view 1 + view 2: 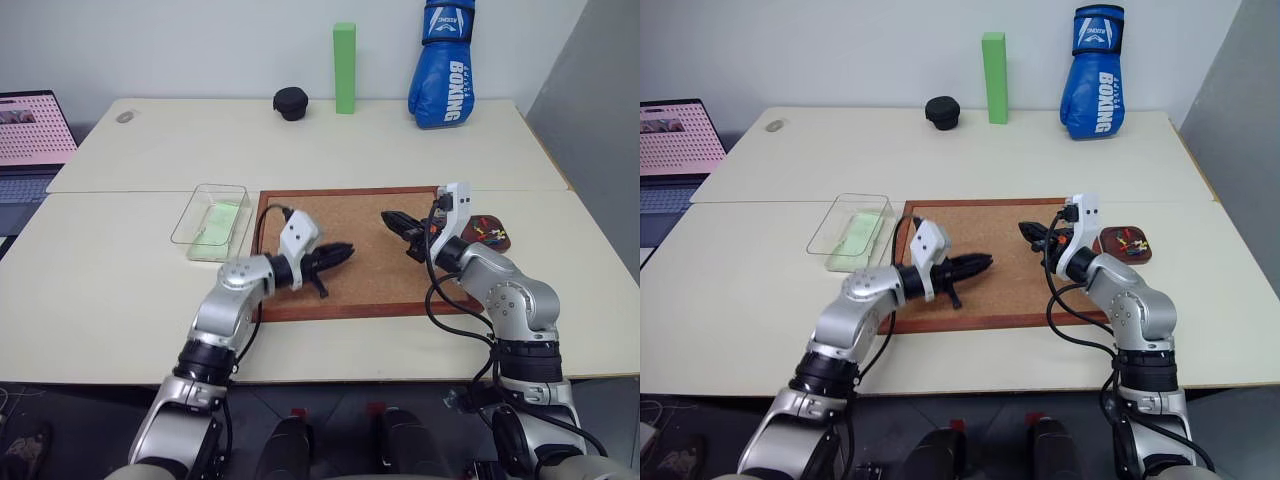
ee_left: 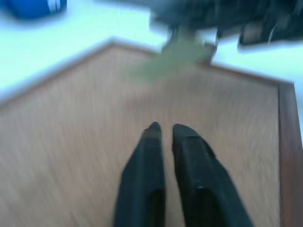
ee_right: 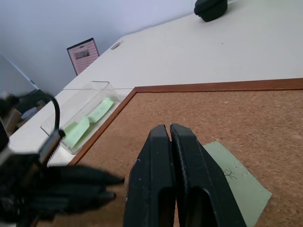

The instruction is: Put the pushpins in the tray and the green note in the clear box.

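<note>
Centre frame, head view: both hands hover over the corkboard [image 1: 350, 250]; clear box [image 1: 210, 222] at its left, tray [image 1: 490, 235] with pushpins [image 1: 487, 230] at its right.

Left wrist view: left hand [image 2: 163, 130], fingers slightly apart, empty.

Right wrist view: right hand [image 3: 169, 130] fingers together above the green note [image 3: 236, 182], apparently lifting it for transfer.

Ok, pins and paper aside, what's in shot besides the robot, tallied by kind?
Containers: 2 (transparent plastic box, dark reddish-brown tray)
Wood-framed corkboard: 1
Bright green upright block: 1
Blue boxing glove: 1
Small black rounded object: 1
Small grey oval object: 1
Open laptop: 1
Total: 8
</note>
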Motion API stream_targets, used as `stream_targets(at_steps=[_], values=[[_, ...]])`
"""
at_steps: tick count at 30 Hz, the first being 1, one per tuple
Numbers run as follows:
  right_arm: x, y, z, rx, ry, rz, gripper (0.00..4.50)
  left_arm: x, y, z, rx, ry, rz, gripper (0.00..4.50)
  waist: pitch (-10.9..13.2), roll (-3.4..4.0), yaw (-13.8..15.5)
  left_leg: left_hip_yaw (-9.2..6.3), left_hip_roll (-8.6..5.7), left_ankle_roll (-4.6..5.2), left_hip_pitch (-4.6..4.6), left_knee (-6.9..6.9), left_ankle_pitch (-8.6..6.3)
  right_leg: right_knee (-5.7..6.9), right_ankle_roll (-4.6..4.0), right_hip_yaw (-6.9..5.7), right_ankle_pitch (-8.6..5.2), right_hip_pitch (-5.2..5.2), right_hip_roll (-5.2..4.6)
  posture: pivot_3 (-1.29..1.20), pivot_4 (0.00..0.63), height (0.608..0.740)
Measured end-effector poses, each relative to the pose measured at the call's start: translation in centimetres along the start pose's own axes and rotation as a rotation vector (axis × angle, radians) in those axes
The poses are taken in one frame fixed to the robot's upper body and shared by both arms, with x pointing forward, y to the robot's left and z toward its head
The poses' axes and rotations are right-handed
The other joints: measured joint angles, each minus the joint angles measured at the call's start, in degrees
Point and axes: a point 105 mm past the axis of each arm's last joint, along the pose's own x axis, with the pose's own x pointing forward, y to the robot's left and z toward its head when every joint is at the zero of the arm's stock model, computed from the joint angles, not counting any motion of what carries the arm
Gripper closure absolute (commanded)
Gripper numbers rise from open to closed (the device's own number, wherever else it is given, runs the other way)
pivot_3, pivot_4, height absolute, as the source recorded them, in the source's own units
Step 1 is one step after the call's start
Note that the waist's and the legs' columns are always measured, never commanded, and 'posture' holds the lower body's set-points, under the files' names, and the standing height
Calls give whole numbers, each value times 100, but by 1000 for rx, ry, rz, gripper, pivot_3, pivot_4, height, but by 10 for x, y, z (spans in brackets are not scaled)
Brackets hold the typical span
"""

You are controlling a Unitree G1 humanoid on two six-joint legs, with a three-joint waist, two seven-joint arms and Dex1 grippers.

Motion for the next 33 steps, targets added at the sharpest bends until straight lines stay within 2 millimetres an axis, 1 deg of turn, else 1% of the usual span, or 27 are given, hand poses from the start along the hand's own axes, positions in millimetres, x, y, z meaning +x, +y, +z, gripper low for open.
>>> stream_targets(at_steps=[3,5,8,9,10,12,15,18,22,24,27,30,31,32,33], values=[[-3,-3,-1,-6,22,-7,4500,3,0,3,58,-3,-65,2751,2,-1,1,0,-1,1,-13,1,0,-4,0,-4,0,-8,-1,0,150,740],[-5,-5,-1,-11,31,-10,4500,1,6,8,117,2,-110,2352,3,-2,0,1,-1,1,-29,2,0,6,0,-1,0,-30,0,0,150,740],[-8,-7,-1,-16,52,-10,4500,0,17,19,215,-2,-162,1748,5,-4,1,3,-1,1,-31,3,0,6,0,0,0,-33,1,0,150,740],[-10,-5,-1,-20,65,9,4500,0,21,20,248,-5,-172,1419,4,-4,-1,4,-1,1,-31,3,0,4,0,0,0,-33,1,0,150,740],[-11,-3,0,-25,69,21,4500,0,22,19,262,-5,-177,1285,5,-4,-3,6,-1,1,-31,3,0,4,0,2,0,-33,1,0,150,740],[-13,3,3,-36,80,56,4500,1,23,15,280,-4,-192,857,5,-4,-6,5,-1,2,-32,2,-1,3,0,1,0,-34,1,0,150,740],[-14,13,1,-24,97,106,4500,4,16,8,280,-6,-263,857,7,-8,-4,4,0,3,-34,2,-1,4,0,0,0,-34,1,0,150,740],[-14,18,1,-13,112,129,4500,7,12,5,292,1,-306,857,8,-10,-1,3,-1,3,-34,5,-1,5,0,0,0,-34,1,0,150,740],[-14,33,5,-23,120,185,4500,13,12,7,326,-5,-334,857,8,-11,-4,2,0,3,-34,8,-1,9,0,-1,0,-34,2,0,150,740],[-13,39,3,-23,132,212,4500,16,11,8,352,-3,-347,857,8,-11,-3,2,0,3,-34,8,-1,10,1,-1,0,-34,2,0,150,740],[-12,43,2,-18,135,223,4500,20,6,5,391,16,-382,857,8,-11,-5,3,-1,3,-33,9,-1,10,1,1,0,-34,2,0,150,740],[-12,45,1,-11,139,232,4500,21,2,-1,382,33,-406,857,9,-11,-7,0,0,3,-34,9,-1,12,0,-2,0,-34,3,0,150,740],[-11,46,1,-8,139,235,4500,21,1,-3,379,38,-412,1208,9,-11,-7,1,0,3,-33,9,-1,14,0,-1,0,-34,3,0,150,740],[-11,46,0,-8,141,236,4500,21,1,-4,378,41,-420,1291,9,-11,-7,1,0,3,-33,10,-1,14,0,-1,0,-34,3,0,150,740],[-11,47,0,-9,144,237,4500,20,0,-4,378,43,-425,1484,9,-11,-7,1,0,3,-33,11,-1,15,0,-1,0,-34,3,0,150,740]])
